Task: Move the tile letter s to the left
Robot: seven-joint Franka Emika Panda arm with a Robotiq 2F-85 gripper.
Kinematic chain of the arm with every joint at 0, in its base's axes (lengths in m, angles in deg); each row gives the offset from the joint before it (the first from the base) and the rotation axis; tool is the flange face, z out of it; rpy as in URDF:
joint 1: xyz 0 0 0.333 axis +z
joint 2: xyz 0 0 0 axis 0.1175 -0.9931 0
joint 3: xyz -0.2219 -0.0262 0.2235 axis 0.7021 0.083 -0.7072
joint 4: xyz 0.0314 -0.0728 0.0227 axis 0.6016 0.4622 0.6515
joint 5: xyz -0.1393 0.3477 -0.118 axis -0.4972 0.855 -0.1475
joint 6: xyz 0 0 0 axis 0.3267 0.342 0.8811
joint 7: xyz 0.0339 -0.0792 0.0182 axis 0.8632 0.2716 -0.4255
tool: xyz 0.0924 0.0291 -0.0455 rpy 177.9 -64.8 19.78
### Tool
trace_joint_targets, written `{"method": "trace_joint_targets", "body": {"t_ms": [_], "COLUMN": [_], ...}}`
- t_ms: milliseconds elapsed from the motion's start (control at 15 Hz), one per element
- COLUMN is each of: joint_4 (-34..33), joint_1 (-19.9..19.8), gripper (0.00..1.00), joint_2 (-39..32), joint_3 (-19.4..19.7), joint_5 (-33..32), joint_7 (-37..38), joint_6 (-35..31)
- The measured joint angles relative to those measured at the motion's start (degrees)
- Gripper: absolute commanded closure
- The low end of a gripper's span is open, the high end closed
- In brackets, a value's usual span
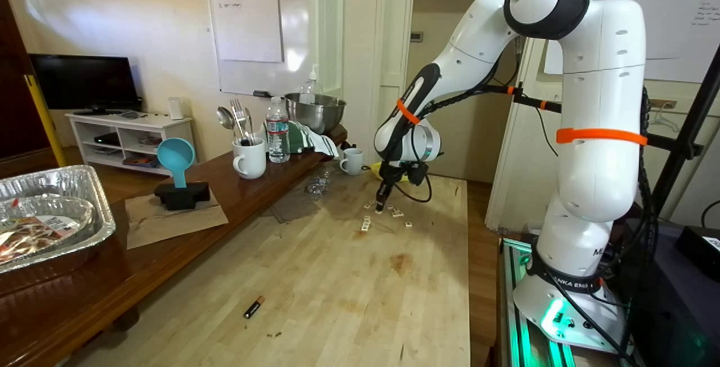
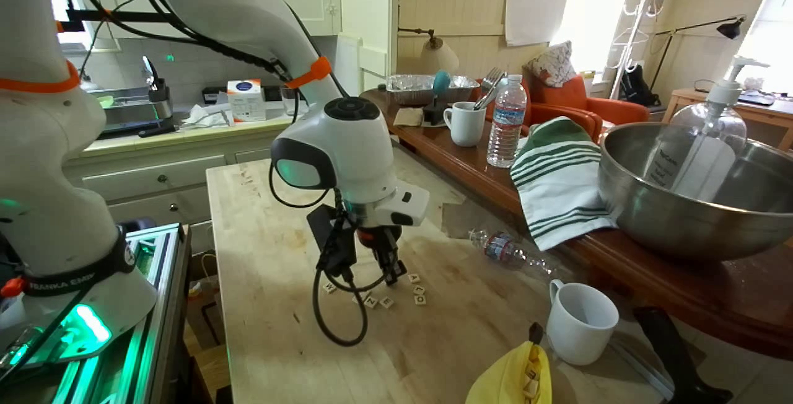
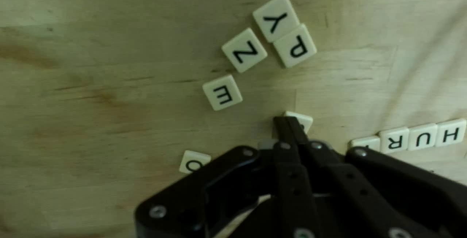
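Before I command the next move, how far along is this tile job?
Looks done: the approach, with the fingers closed together and low among the letter tiles. In hand: nothing visibly gripped; the fingers partly hide one tile, perhaps the S, but its letter is unreadable. Left: probably the leftward move itself, though I can't confirm that, as no readable S shows in the wrist view.
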Motion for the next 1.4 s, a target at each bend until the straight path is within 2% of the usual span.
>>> {"method": "trace_joint_targets", "body": {"t_ms": [733,1000,1400], "joint_4": [-0.43,-0.76,-1.24], "joint_1": [6.84,7.07,7.19], "gripper": [1.00,1.00,1.00], "joint_2": [-0.53,-0.77,-0.95], "joint_3": [4.91,4.59,3.83], "joint_5": [-5.77,-10.90,-13.02], "joint_7": [26.73,37.46,46.64], "joint_6": [0.00,0.05,0.52]}}
